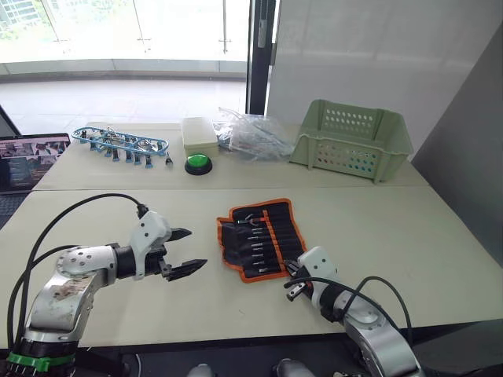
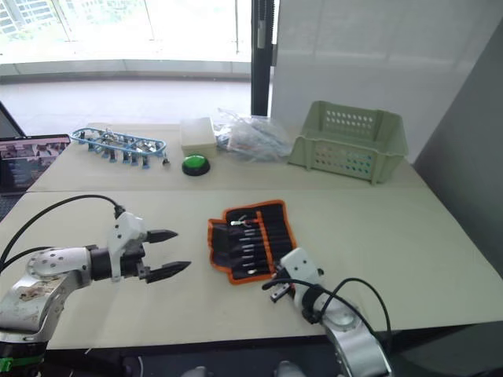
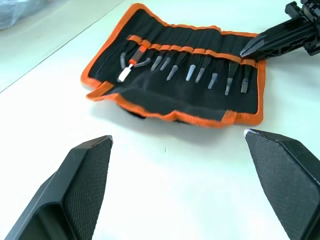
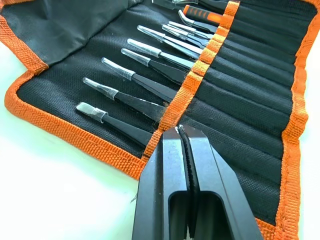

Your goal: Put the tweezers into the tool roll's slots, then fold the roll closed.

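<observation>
- Black fabric with orange edging: the tool roll (image 1: 261,239) lay opened flat at the centre of the left eye frame, on the pale worktop (image 1: 409,236), and the tweezers (image 4: 131,98) already sat in the slots (image 4: 235,135), their capped tips fanned out toward the upper left of the right wrist frame.
- Risk one, as I judged it: the right gripper (image 4: 186,150), clenched with nothing between its fingers, rested right at the roll's near orange band at lower centre of that frame. A push from there could have slid the whole roll across the worktop instead of lifting a flap.
- Risk two: a fold started too fast might have tipped the loosely seated tweezers out of their pockets, since only the handle ends were tucked in.
- Risk three: the left gripper (image 1: 182,251), released and spread wide, hung at left of centre in the left eye frame, apart from the roll's left edge. Both arms closing on the same fabric could have clashed; the right fingertips (image 3: 260,45) already showed at the upper right of the left wrist frame.
- Seen from the left wrist, the roll lay across the upper middle, ahead of the open fingers and not touching them.
</observation>
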Robot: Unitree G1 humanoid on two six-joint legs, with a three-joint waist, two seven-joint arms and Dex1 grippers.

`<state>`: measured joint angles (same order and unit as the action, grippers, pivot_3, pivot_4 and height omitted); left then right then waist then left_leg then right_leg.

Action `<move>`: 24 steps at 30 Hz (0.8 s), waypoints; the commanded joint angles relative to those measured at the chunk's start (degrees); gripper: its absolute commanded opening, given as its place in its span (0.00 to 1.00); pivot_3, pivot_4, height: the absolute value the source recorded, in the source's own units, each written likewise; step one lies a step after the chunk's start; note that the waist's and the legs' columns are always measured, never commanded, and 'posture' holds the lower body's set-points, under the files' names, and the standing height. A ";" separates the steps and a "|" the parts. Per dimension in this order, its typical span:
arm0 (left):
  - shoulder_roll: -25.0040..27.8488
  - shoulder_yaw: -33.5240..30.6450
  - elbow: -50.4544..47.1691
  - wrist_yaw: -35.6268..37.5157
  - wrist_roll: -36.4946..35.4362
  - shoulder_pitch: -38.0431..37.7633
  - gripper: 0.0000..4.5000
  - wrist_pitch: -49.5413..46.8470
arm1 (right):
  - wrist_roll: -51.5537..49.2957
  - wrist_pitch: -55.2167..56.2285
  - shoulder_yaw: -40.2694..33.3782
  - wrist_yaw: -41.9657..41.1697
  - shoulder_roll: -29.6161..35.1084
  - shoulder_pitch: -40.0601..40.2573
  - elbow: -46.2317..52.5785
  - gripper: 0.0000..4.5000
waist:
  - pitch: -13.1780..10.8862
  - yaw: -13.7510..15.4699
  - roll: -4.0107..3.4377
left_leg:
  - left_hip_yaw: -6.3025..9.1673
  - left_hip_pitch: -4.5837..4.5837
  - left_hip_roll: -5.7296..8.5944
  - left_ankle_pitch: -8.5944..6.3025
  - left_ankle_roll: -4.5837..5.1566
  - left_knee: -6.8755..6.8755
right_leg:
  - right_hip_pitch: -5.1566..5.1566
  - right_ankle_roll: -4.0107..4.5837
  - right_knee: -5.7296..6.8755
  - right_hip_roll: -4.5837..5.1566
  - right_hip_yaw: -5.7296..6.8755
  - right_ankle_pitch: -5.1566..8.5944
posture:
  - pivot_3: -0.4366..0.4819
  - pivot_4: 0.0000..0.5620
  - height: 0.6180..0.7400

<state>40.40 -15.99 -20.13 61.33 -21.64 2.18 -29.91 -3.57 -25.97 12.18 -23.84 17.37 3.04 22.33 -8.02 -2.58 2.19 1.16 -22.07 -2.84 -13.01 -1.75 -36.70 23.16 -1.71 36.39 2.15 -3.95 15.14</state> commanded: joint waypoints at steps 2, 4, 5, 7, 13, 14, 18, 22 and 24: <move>-0.99 -7.62 -4.80 0.78 -5.48 -10.26 1.00 3.10 | -3.06 3.59 0.72 -4.95 1.79 2.58 4.06 0.39 | -0.10 -0.20 0.11 | -0.09 -0.01 0.00 -0.07 0.00 0.05 | 0.08 0.07 0.08 0.05 -0.03 0.04 | 0.48 0.27 0.87; -2.38 -9.93 -7.12 -0.53 -6.97 -15.02 1.00 3.75 | -3.38 4.46 1.02 -6.54 3.37 2.53 7.45 0.54 | -0.36 0.05 0.09 | -0.09 -0.06 0.01 -0.10 0.00 0.05 | 0.21 0.16 0.26 0.09 -0.03 0.13 | 0.48 0.27 0.87; -2.75 -10.75 -7.97 -0.94 -7.57 -16.81 1.00 3.80 | -3.47 4.20 1.70 -7.08 3.76 1.96 8.80 0.61 | -0.48 0.11 0.03 | -0.08 -0.08 0.01 -0.10 0.00 0.05 | 0.27 0.18 0.33 0.11 -0.03 0.15 | 0.48 0.27 0.87; -3.16 -11.52 -8.90 -1.96 -8.48 -18.58 1.00 3.84 | -1.56 3.87 5.02 -6.70 2.51 -1.30 8.42 0.77 | -0.56 0.18 0.06 | -0.10 -0.28 0.03 -0.09 0.01 0.05 | 0.55 0.17 0.44 0.12 -0.05 0.17 | 0.48 0.27 0.87; -3.88 -11.34 -11.34 -6.28 -9.98 -19.34 1.00 3.78 | 7.15 5.84 13.23 -3.12 -0.80 -9.72 1.64 1.00 | -0.69 0.45 0.11 | -0.10 -0.30 0.03 0.07 -0.06 -0.04 | 0.73 0.21 0.64 0.03 -0.03 0.14 | 0.48 0.27 0.87; -3.98 -11.58 -11.27 -6.67 -10.08 -19.63 1.00 4.12 | 8.87 6.22 15.07 -2.23 -1.89 -11.04 0.14 1.00 | -0.68 0.40 0.12 | -0.12 -0.30 0.04 0.07 -0.06 -0.05 | 0.73 0.21 0.64 0.04 -0.03 0.13 | 0.48 0.27 0.87; -3.83 -11.31 -10.78 -7.75 -9.82 -20.52 1.00 5.71 | 12.82 8.25 18.84 0.14 -4.88 -13.47 -4.21 1.00 | -0.65 0.19 0.17 | -0.21 -0.48 0.05 0.07 -0.06 -0.05 | 0.96 0.32 0.69 0.06 -0.05 0.05 | 0.48 0.27 0.87; -4.03 -10.25 -10.89 -9.08 -9.64 -20.44 1.00 6.48 | 20.18 11.21 20.87 4.76 -5.36 -16.02 -9.70 1.00 | -0.64 0.15 0.18 | -0.16 -0.65 0.07 0.07 -0.06 -0.04 | 1.08 0.64 0.70 0.05 -0.03 -0.14 | 0.48 0.27 0.87; -4.10 -9.38 -11.05 -9.58 -9.24 -20.64 1.00 7.08 | 22.29 12.51 19.84 8.11 -6.41 -17.32 -11.68 1.00 | -0.64 0.15 0.18 | -0.16 -0.64 0.09 0.07 -0.06 -0.05 | 1.06 0.64 0.69 0.06 -0.04 -0.14 | 0.48 0.27 0.87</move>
<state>36.47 -25.68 -29.71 52.29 -30.83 -18.25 -23.99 16.21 -15.29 33.24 -18.77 11.50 -13.40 11.27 -8.66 -2.43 2.37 0.99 -22.71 -2.75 -12.94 -1.81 -36.77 24.22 -1.07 37.09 2.21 -3.99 14.99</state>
